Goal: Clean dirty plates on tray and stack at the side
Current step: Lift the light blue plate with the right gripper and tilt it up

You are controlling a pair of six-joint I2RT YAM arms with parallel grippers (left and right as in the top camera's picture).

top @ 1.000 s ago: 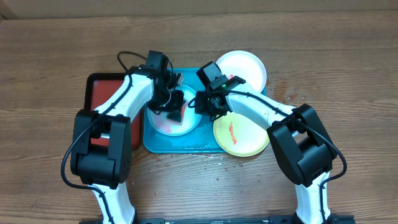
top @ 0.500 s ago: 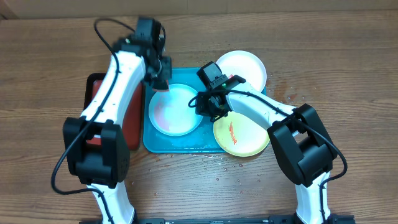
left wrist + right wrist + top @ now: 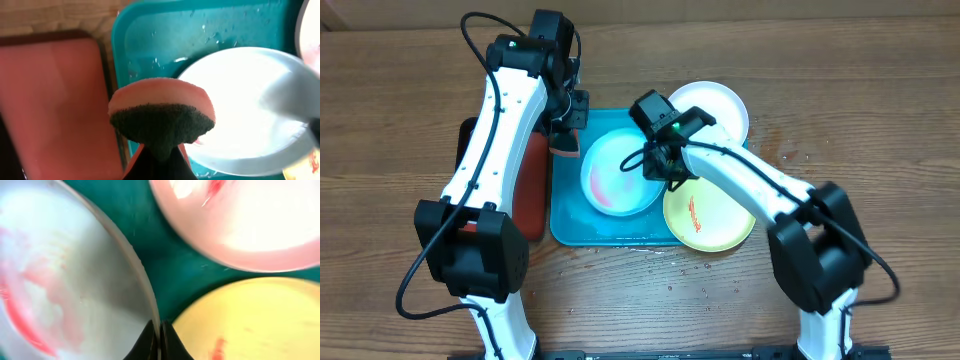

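The pale blue plate (image 3: 620,172), smeared red-orange, is tilted up over the turquoise tray (image 3: 570,228). My right gripper (image 3: 660,170) is shut on its right rim (image 3: 145,292). The yellow-green plate (image 3: 712,218) with a red smear lies at the tray's right front corner, also seen in the right wrist view (image 3: 260,325). The white plate (image 3: 715,108) lies at the tray's back right (image 3: 250,215). My left gripper (image 3: 567,135) is shut on a pink sponge with a dark scouring face (image 3: 161,112), held above the tray's left edge (image 3: 120,45), off the pale blue plate (image 3: 250,105).
A red tray with a black rim (image 3: 485,150) lies left of the turquoise tray and shows in the left wrist view (image 3: 55,105). Water drops lie on the turquoise tray and on the wooden table in front of it (image 3: 660,262).
My left gripper lifted the sponge off the pale blue plate and moved it back and left over the tray's edge. My right gripper raised and tilted the plate, shifting it right.
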